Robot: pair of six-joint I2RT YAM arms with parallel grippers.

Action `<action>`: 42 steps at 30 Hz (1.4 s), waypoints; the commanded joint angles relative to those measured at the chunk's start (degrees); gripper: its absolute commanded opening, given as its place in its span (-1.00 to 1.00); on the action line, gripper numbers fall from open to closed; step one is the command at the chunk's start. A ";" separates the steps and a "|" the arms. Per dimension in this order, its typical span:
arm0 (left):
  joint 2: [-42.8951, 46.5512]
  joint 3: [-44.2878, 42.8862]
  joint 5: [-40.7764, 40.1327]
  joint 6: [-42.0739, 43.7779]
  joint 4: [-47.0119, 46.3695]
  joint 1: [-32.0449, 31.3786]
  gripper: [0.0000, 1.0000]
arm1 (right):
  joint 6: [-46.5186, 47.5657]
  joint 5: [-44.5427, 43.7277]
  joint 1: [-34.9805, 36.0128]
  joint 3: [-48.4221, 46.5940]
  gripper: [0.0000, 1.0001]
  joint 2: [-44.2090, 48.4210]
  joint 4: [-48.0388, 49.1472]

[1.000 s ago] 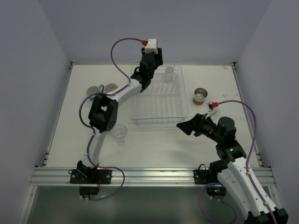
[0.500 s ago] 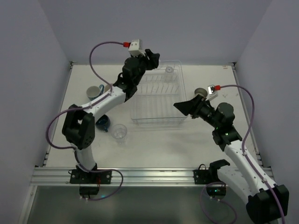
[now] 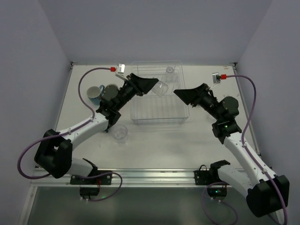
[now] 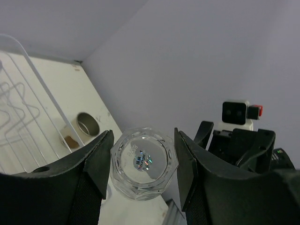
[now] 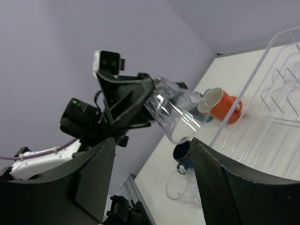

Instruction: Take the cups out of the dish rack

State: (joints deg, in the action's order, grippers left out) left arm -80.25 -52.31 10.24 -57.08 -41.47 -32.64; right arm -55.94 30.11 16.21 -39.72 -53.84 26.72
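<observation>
Left gripper (image 3: 154,85) is clamped on a clear faceted glass tumbler (image 3: 162,87), held tilted in the air over the pale see-through wire dish rack (image 3: 159,113). Left wrist view shows the tumbler's octagonal base with a small shiny label, pinched between both fingers (image 4: 96,164). Right wrist view adds an orange mug (image 5: 226,106) on the table beside the rack, hard to make out from above. Right gripper (image 3: 180,94) has its fingers apart and empty, near the tumbler.
</observation>
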 commanded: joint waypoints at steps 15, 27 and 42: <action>2.38 5.82 10.15 -9.01 -16.44 -1.45 -0.72 | -3.65 -6.22 9.63 3.87 0.25 2.61 7.29; 1.32 6.35 12.26 -10.24 -19.34 -2.51 -0.72 | -5.67 -0.14 10.60 0.27 -0.09 -4.16 14.24; 2.81 6.96 13.93 -7.53 -16.28 -2.60 -0.71 | -6.73 -2.95 10.69 0.79 -1.00 -6.10 18.12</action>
State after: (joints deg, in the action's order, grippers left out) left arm -79.53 -44.75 21.19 -68.36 -57.28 -34.63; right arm -63.77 30.59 26.94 -37.71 -61.30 44.42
